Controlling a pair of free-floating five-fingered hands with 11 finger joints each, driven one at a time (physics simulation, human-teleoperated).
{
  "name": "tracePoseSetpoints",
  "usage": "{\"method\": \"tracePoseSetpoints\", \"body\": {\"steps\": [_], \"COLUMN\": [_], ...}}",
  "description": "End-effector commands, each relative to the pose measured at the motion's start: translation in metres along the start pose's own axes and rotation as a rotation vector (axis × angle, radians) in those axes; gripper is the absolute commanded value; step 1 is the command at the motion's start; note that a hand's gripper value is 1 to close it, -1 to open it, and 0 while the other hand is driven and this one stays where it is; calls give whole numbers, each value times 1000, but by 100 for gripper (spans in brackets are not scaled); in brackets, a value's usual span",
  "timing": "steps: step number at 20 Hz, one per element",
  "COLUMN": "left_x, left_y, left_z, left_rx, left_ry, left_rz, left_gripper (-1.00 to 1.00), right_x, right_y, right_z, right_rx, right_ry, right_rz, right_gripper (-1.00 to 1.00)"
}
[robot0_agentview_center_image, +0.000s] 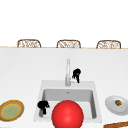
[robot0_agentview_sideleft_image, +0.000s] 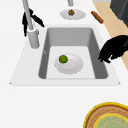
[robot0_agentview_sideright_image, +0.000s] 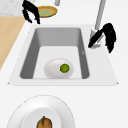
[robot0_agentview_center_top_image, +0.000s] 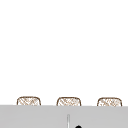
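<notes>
Behind the red ball (robot0_agentview_center_image: 67, 114), the faucet (robot0_agentview_center_image: 67, 72) rises at the sink's (robot0_agentview_center_image: 40, 100) back rim, rigid, slick metal best gripped at its base lever, which the right hand (robot0_agentview_center_image: 76, 74) touches with relaxed fingers.

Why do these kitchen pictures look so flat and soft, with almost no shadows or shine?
Front view: the blurry red ball carries only a soft highlight. Left side view: the grey sink basin has only mild wall shading. Right side view: the white countertop washes out evenly, and the right hand is a flat black shape.
</notes>
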Motion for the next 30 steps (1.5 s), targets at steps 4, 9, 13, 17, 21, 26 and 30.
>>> {"method": "tracePoseSetpoints", "body": {"steps": [4,9,13,17,21,26,30], "left_x": [0,0,0,0,0,0,0], "left_y": [0,0,0,0,0,0,0], "left_z": [0,0,0,0,0,0,0], "left_rx": [0,0,0,0,0,0,0], "left_ry": [0,0,0,0,0,0,0], "left_rz": [0,0,0,0,0,0,0], "left_gripper": [0,0,0,0,0,0,0], "right_x": [-21,-21,-23,-21,-13,-12,-19], "right_y": [16,20,19,25,14,-5,-27], "right_z": [-9,-11,-20,-24,-20,-1,22], "right_rx": [59,42,45,41,53,64,68], "right_ry": [-120,-152,-157,-155,-121,-132,-138], "right_rz": [53,38,24,23,8,-45,-36], "right_gripper": [100,100,100,100,100,-100,-100]}}
